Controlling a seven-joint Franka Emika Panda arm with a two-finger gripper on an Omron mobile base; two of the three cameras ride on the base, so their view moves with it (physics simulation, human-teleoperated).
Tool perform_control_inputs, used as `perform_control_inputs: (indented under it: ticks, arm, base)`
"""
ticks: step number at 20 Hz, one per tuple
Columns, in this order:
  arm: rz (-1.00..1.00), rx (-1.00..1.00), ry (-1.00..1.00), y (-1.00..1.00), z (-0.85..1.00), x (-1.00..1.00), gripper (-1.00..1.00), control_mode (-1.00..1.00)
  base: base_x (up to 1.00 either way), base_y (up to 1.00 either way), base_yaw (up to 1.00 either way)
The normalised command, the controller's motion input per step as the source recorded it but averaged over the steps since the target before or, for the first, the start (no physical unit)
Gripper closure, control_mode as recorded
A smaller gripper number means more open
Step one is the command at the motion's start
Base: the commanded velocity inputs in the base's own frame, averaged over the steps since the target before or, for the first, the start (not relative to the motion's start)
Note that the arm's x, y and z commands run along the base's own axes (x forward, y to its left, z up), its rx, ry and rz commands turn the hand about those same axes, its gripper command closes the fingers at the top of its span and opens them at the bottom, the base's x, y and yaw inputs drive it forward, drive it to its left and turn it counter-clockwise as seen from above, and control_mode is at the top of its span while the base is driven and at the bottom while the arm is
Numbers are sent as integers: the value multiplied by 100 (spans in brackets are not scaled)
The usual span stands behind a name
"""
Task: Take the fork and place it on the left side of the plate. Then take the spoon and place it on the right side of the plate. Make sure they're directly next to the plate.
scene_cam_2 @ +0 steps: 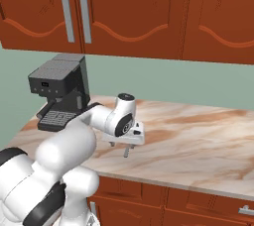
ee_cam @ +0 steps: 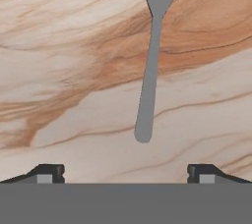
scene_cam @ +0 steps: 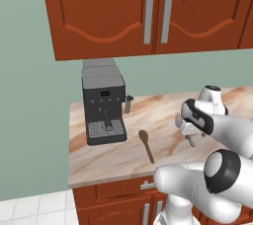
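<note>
Gripper spread wide, holding nothing, poised over the fork (handle tip toward us) flat on the marble counter; spoon lies at the fork's 9 o'clock.

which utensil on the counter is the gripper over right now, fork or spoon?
The slim silver-grey metal fork: its handle lies between the open gripper fingertips. The dark brown wooden spoon lies apart, nearer the black espresso machine.
</note>
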Motion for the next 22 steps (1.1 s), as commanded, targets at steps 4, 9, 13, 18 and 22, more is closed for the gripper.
perform_control_inputs:
  ticks: [4, 9, 13, 18, 22]
  arm:
    - [0, 0, 0, -3, -18, 14, -100, -100]
    - [0, 0, 0, -2, -24, 8, -100, -100]
    - [0, 0, 0, -4, -21, 14, -100, -100]
    - [0, 0, 0, -2, -17, 15, -100, -100]
    - [0, 0, 0, 0, -17, 21, -100, -100]
  base:
    - [0, 0, 0]
    - [0, 0, 0]
    - [0, 0, 0]
    - [0, 0, 0]
    - [0, 0, 0]
